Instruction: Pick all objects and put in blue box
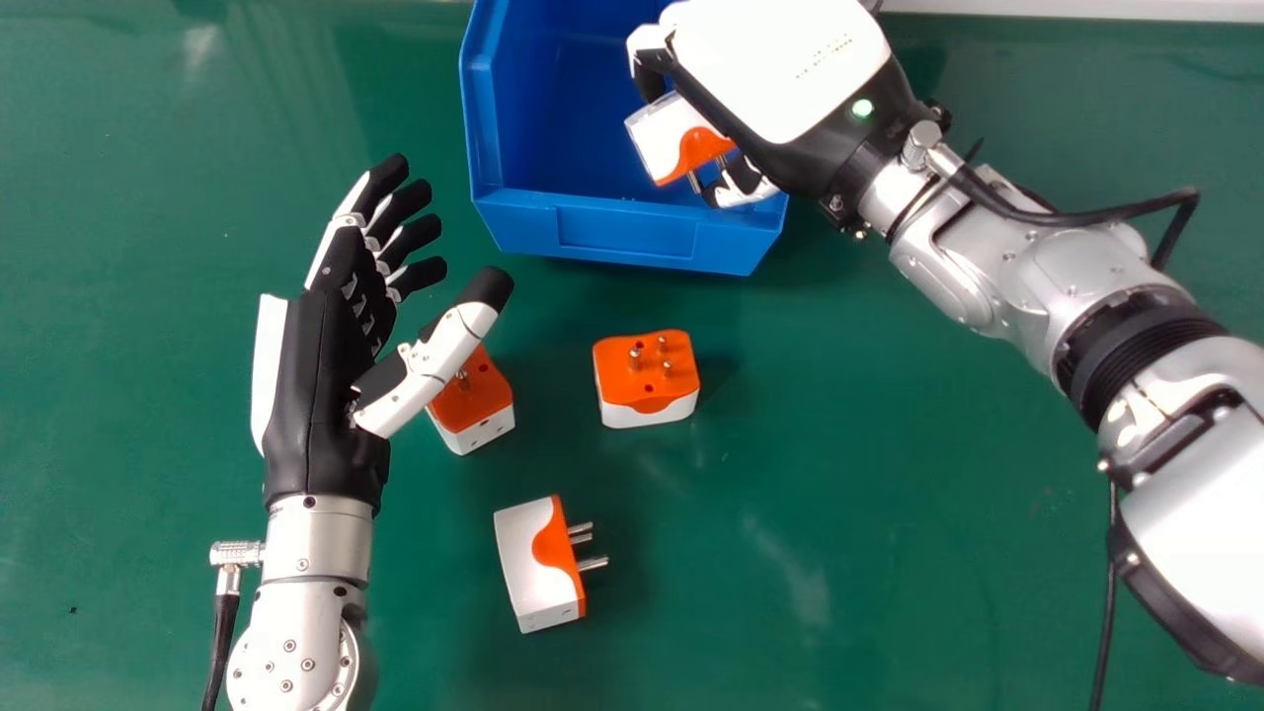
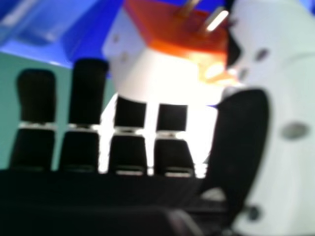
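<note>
My right hand [image 1: 780, 69] holding one plug adapter [image 1: 664, 133] over blue box [image 1: 622, 232]; three adapters [image 1: 647, 395] lying on surface [image 1: 889, 513]; left hand [image 1: 331, 346] hanging wide.

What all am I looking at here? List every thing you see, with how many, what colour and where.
Box: one, blue, far side of the table
Table: one, green, under everything
Strip: one, white, beyond the table's far edge
Plug adapters: four, white and orange; one held over the box, three on the table
Cables: black, along both arms, count unclear
Arms: two, silver
Left robot hand: one, black and white, open above the table
Right robot hand: one, black and white, gripping an adapter
</note>
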Motion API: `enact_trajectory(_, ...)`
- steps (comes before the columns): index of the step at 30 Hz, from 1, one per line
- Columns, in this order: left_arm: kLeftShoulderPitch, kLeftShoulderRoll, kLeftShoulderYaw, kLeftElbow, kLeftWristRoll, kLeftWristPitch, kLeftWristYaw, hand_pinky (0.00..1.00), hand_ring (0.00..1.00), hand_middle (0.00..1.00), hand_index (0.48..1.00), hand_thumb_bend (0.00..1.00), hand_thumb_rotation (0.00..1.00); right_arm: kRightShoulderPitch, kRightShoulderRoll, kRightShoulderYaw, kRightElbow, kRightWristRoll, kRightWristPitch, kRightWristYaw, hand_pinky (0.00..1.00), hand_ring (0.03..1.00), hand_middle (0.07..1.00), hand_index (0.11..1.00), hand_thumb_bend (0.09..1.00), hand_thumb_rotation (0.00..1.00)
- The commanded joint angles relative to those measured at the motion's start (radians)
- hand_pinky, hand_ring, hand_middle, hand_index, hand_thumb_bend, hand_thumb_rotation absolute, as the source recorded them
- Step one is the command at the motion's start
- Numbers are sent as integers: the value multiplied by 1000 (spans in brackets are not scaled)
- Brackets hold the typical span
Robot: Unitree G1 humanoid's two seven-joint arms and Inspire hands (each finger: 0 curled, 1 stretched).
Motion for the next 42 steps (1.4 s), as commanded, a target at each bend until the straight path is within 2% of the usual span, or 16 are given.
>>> enact_trajectory(1,-4,-2,-5,-4,-3,-18,-3,795,848,878,879,747,346,-50,-5,1,1,17,9,-28,320,445,504,528,497,0)
enact_trajectory(6,-6,-6,-3,-4,-15,-10,-14,795,848,878,879,747,346,-55,-8,9,2,15,16,-38,320,445,504,528,497,0)
enact_trajectory(10,-4,-4,-4,-9,-6,-5,-12,798,851,880,880,743,340,-62,-9,16,3,16,18,-43,320,447,505,527,497,0)
enact_trajectory(13,-3,-4,-5,-11,-12,-5,-20,798,851,880,880,743,340,-69,-9,16,3,16,24,-46,320,447,505,527,497,0)
enact_trajectory(18,-4,-7,-4,-8,-5,-8,-13,803,855,884,883,737,332,-82,-7,22,2,11,58,-36,319,446,505,529,497,0)
enact_trajectory(25,-2,-12,-3,-13,-20,-5,-26,806,860,888,887,732,324,-89,-7,26,1,13,74,-22,317,447,507,532,497,0)
enact_trajectory(31,-3,-8,-3,-10,-11,-8,-20,808,863,891,888,730,318,-82,4,41,6,0,152,-31,315,448,508,532,496,0)
enact_trajectory(39,-7,-6,-1,-2,-14,-9,-24,810,865,892,890,727,314,-76,0,76,-8,-13,224,15,315,446,510,532,496,0)
enact_trajectory(40,-9,-5,-1,1,-14,-9,-25,812,866,894,891,725,312,-77,0,80,-9,-15,233,17,375,504,563,574,558,22)
enact_trajectory(42,-11,-3,-1,4,-14,-9,-26,812,866,894,891,725,312,-79,0,89,-10,-19,248,17,375,504,563,574,558,22)
